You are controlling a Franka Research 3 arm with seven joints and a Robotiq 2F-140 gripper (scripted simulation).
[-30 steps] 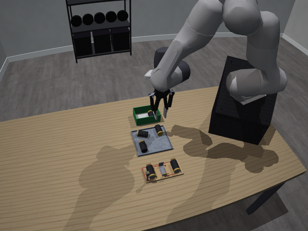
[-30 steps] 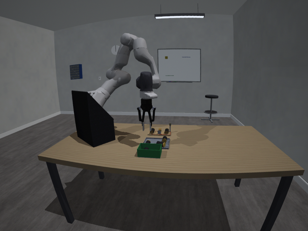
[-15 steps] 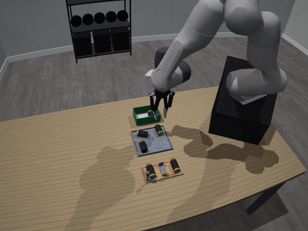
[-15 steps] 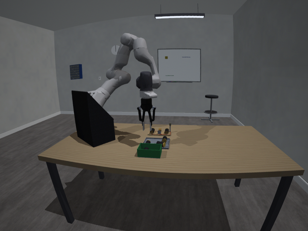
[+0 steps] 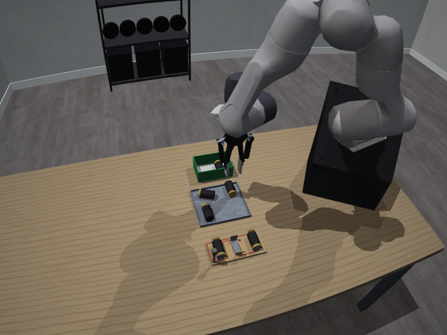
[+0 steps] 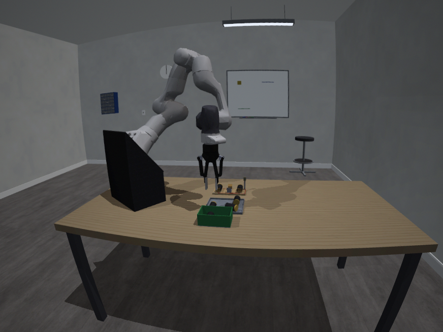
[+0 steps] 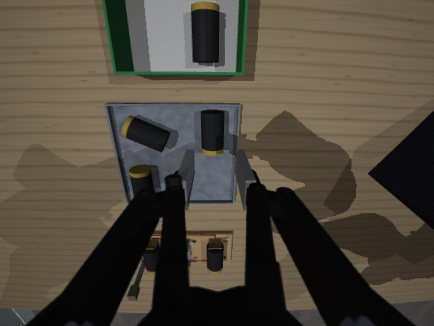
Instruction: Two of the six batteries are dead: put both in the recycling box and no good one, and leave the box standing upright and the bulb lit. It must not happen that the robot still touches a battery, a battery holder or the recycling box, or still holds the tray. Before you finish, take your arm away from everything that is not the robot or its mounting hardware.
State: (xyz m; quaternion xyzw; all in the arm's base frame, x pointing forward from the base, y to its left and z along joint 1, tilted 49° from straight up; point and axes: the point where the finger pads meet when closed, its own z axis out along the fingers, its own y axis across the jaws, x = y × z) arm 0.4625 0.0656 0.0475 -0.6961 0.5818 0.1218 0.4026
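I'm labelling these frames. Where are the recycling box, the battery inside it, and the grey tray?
green recycling box [image 5: 196, 169], top view, its left wall.
battery in the box [image 7: 205, 35], wrist view, middle of its black body.
grey tray [image 5: 230, 210], top view, bare floor near its right edge.
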